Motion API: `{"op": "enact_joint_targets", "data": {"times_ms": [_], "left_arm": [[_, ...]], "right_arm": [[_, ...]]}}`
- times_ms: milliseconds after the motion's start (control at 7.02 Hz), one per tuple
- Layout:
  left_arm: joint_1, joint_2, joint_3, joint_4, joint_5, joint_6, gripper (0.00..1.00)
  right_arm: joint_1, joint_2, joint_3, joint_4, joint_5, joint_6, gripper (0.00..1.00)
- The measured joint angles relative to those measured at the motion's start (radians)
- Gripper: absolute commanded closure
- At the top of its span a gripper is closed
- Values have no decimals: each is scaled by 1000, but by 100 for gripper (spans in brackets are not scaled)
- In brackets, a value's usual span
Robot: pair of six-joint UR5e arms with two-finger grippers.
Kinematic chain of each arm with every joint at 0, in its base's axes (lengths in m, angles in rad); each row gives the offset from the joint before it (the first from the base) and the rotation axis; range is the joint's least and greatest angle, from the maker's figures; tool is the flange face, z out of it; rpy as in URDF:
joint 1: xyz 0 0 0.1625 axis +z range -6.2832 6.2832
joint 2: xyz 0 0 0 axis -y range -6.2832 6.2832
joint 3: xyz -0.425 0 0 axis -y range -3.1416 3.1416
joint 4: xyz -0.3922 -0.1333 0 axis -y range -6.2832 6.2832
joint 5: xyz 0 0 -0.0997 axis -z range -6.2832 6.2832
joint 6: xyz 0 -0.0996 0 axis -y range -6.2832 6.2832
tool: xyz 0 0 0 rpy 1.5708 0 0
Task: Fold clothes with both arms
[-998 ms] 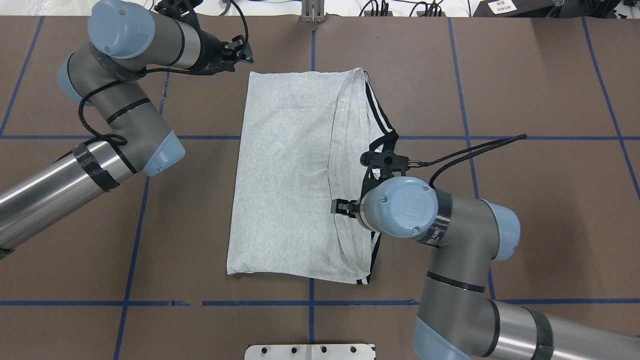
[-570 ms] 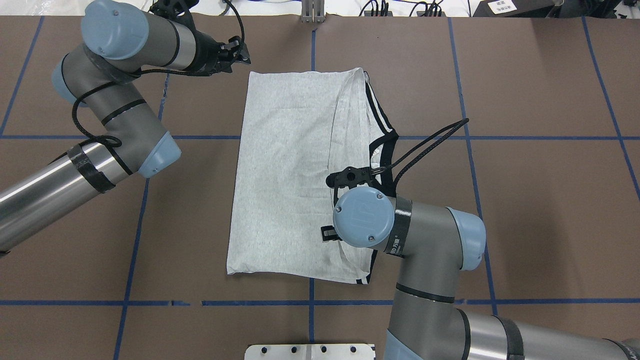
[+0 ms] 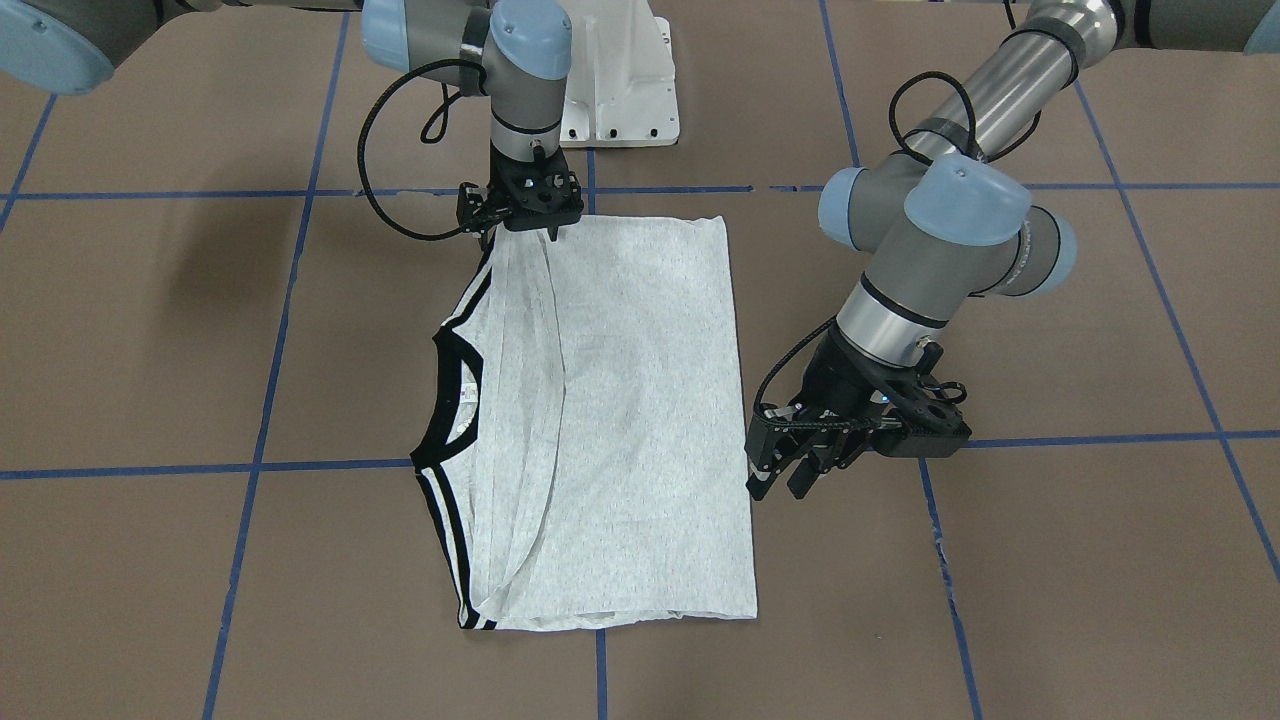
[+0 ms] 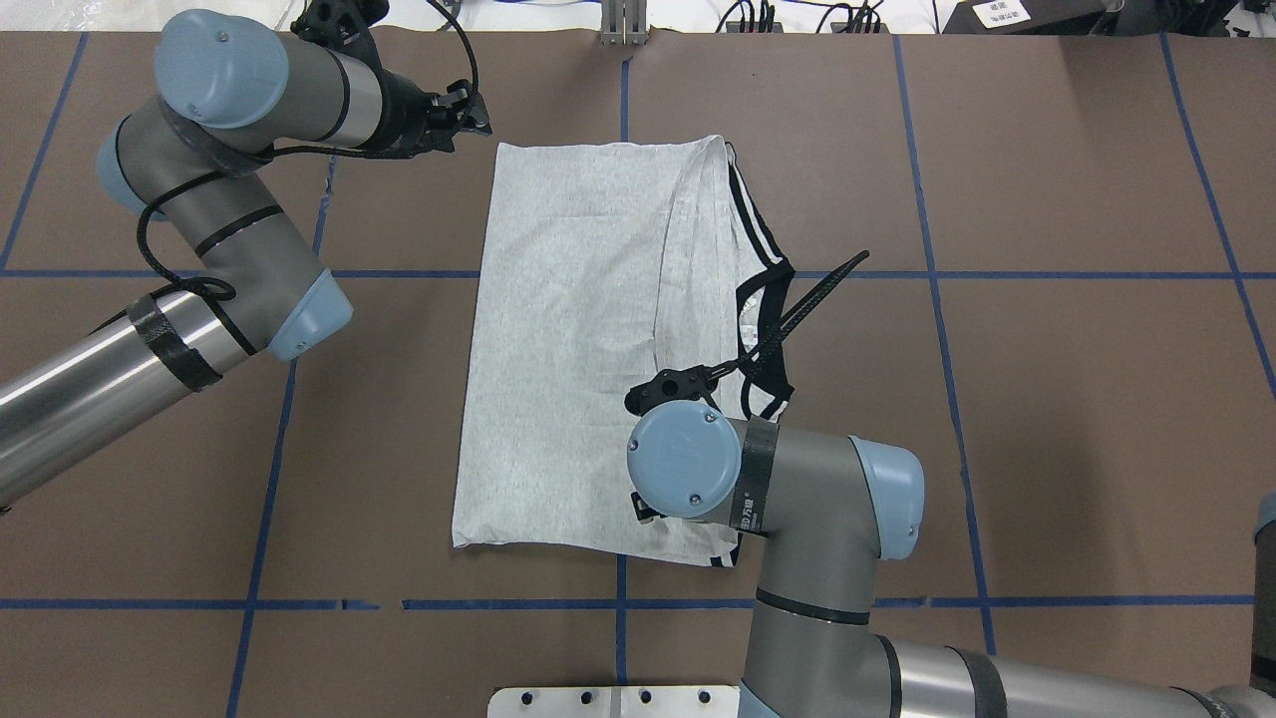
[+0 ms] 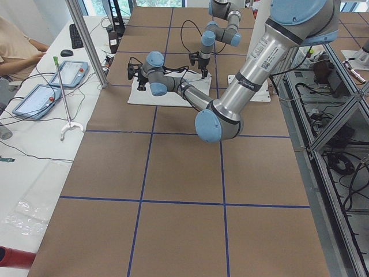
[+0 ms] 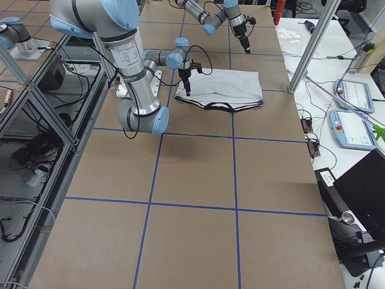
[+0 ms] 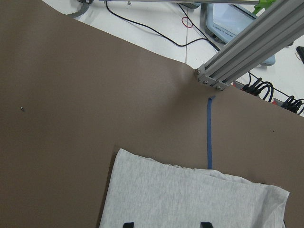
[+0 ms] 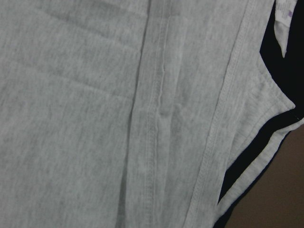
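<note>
The clothes are one grey T-shirt [image 4: 568, 349] lying flat, its sides folded in. Its black collar [image 4: 773, 299] and striped trim lie at its right edge. In the front-facing view the shirt [image 3: 620, 400] fills the middle of the table. My left gripper [image 3: 783, 483] hovers open just off the shirt's far corner, also seen from overhead [image 4: 477, 112]. The left wrist view shows its two tips apart above the shirt [image 7: 190, 199]. My right gripper [image 3: 520, 232] stands over the near hem with its fingers apart. The right wrist view shows the shirt's seams [image 8: 156, 118], its black trim and a bit of the table.
Brown table cover with blue tape grid lines [image 4: 618, 603]. The white pedestal base [image 3: 620, 90] stands at the robot's edge. An aluminium post [image 7: 247, 47] and cables lie past the far edge. Tablets [image 5: 40, 98] and a seated person [image 5: 17, 46] are on the operators' side.
My right arm has slid along the shirt toward the near hem. My left gripper has drawn slightly away from the shirt's far corner. The shirt lies as before.
</note>
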State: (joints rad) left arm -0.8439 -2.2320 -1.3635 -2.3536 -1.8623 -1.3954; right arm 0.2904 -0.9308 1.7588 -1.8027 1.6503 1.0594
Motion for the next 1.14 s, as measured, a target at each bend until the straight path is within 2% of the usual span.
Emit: {"op": "enact_joint_targets", "data": {"times_ms": [570, 998, 1140], "left_arm": [[0, 21, -18, -1, 0, -3, 43], [0, 37, -32, -1, 0, -4, 43], [0, 43, -38, -1, 0, -4, 43]], "right_arm": [[15, -44, 2, -39, 18, -76, 0], [66, -228, 153, -42, 27, -203, 0], [75, -235, 169, -41, 26, -207, 0]]}}
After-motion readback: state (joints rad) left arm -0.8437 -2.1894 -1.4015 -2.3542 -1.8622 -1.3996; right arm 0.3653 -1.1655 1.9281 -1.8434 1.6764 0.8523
